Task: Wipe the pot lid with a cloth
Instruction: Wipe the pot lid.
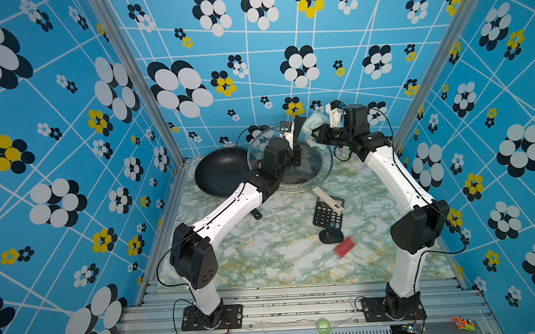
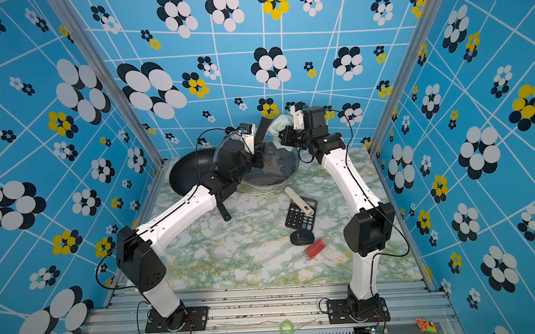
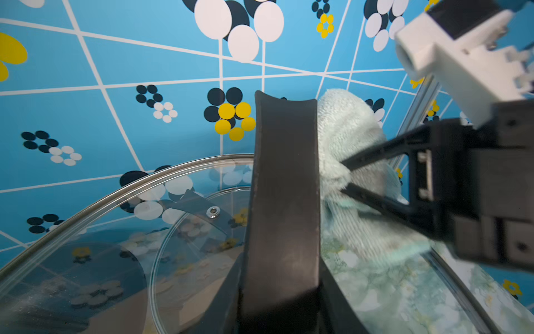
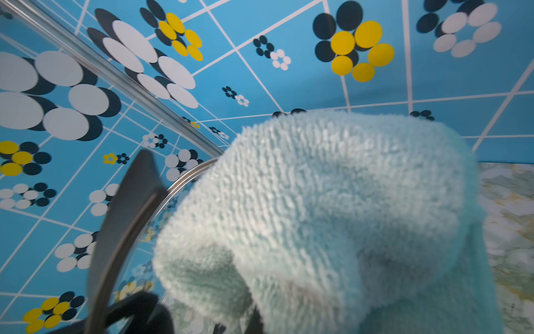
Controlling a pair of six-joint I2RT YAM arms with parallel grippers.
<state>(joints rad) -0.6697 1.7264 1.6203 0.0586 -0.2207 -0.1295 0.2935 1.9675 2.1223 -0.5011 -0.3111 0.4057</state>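
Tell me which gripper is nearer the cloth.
Right. The right gripper is clamped on the cloth itself. The left gripper holds the black lid handle just beside the cloth.

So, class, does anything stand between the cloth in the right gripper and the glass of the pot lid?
Nothing visible does. The cloth, clamped in the right gripper, sits right at the glass of the tilted lid. Only the black handle, held by the left gripper, rises beside the cloth and covers the lid's middle strip.
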